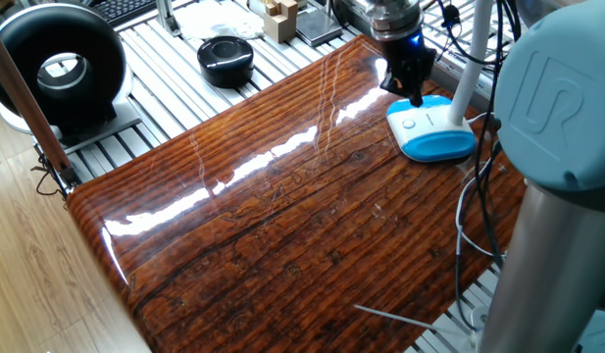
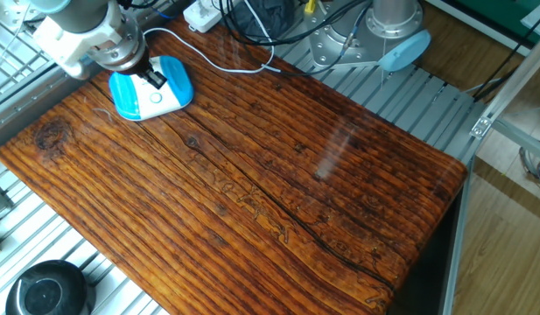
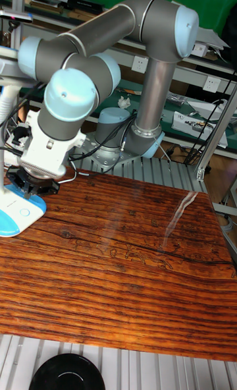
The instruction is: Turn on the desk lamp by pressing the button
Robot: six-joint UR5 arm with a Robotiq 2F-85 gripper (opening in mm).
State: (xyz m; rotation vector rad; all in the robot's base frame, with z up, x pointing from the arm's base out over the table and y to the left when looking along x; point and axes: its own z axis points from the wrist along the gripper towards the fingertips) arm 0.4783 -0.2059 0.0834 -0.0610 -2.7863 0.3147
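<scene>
Desk lamp (image 1: 431, 131): sitting on the far right corner of the desk (image 1: 282, 216), its thin white neck (image 1: 469, 69) going up on its right side.
Tool (image 1: 412, 95): hanging just over the left far edge of the lamp's flat white top, pointing down.
Tool fingers: cannot tell if they are apart or together.
Black round disc (image 1: 226, 57): lying off the desk, far left.

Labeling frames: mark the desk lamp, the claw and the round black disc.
desk lamp (image 1: 429, 132): one fixed view, white top of base.
claw (image 1: 412, 95): one fixed view, at the fingertips.
round black disc (image 1: 226, 58): one fixed view, its top face.
</scene>
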